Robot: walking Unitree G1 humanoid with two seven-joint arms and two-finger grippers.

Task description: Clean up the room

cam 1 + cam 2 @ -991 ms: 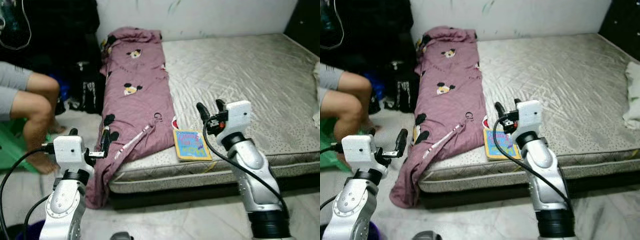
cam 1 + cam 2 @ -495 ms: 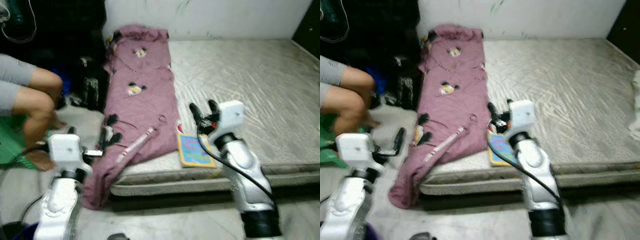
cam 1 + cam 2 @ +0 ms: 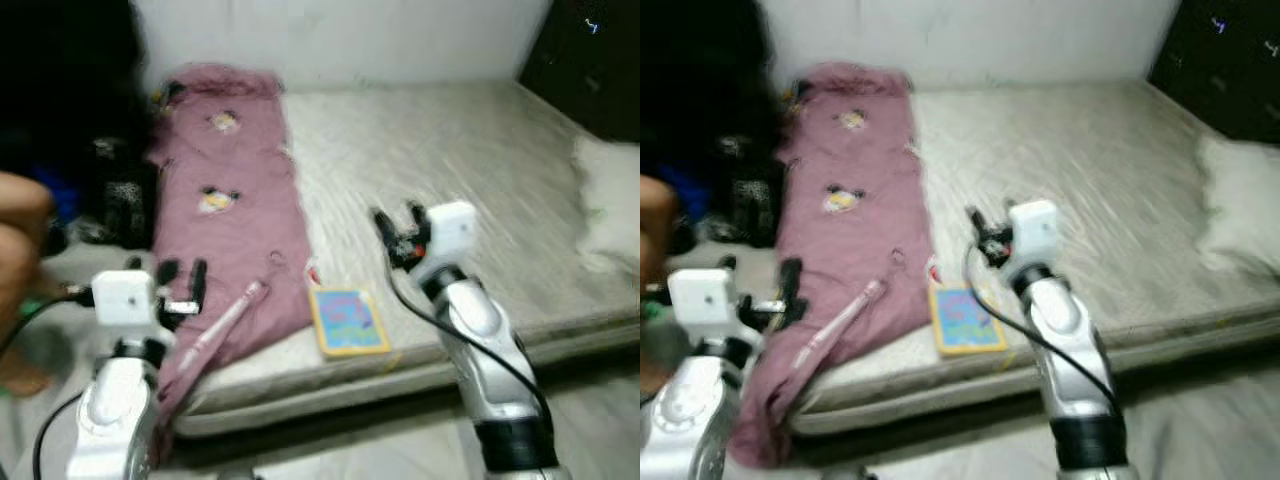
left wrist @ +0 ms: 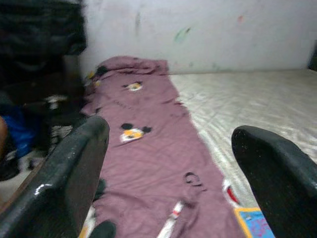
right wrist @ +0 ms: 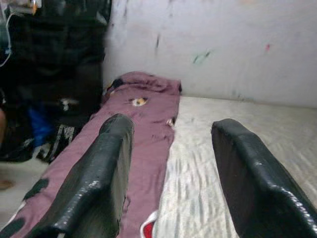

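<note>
A mauve blanket with cartoon-mouse prints lies along the left side of a bare grey mattress and hangs over its front corner. A small colourful book rests on the mattress near the front edge, beside the blanket. My left gripper is open and empty, held in front of the blanket's hanging end. My right gripper is open and empty too, raised over the mattress just right of the book. The wrist views look past the black fingers toward the blanket.
A person's knee shows at the far left, in front of dark bags stacked beside the bed. A white pillow lies at the mattress's right edge. A white wall runs behind the bed; pale floor lies in front.
The camera has swung to the right, blurring the picture: the person has slid toward the left edge and the white pillow has come into view. Both grippers remain open and empty.
</note>
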